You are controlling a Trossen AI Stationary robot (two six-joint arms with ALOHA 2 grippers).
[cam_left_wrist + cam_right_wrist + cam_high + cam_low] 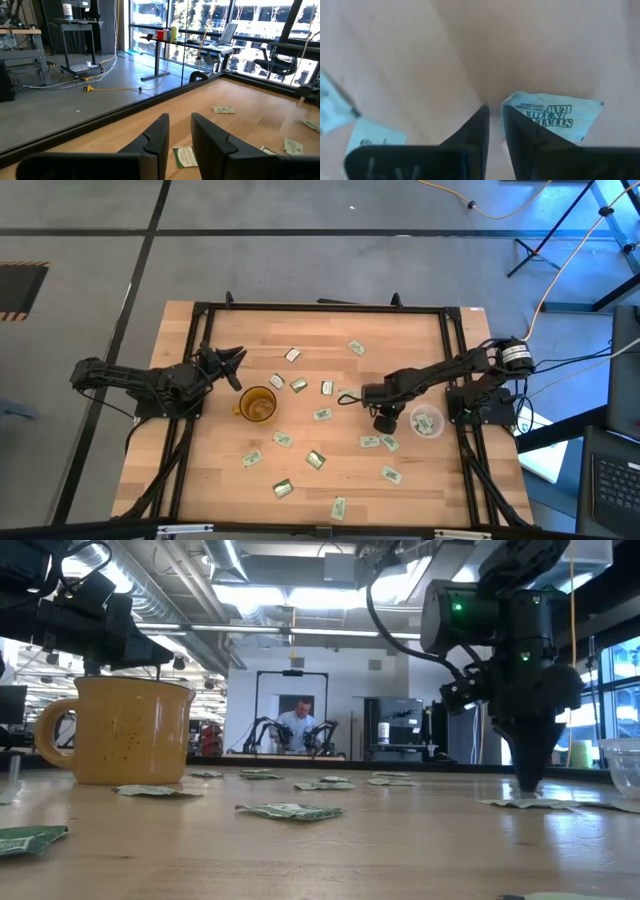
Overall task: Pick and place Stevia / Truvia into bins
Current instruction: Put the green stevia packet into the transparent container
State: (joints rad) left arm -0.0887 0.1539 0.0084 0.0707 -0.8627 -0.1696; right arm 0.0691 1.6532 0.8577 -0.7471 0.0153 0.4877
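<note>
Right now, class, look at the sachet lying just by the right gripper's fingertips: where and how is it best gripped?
The sachet lies flat on the table, so come straight down, as the right gripper points, and pinch across its near short edge; its thin paper offers no other hold.

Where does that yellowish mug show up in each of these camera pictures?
High view: the amber mug stands left of the table's centre, beside the left gripper.
Low view: large at the left.
Left wrist view: not in it.
Right wrist view: not in it.
Shared landmark: the sachets scattered around it.
</note>
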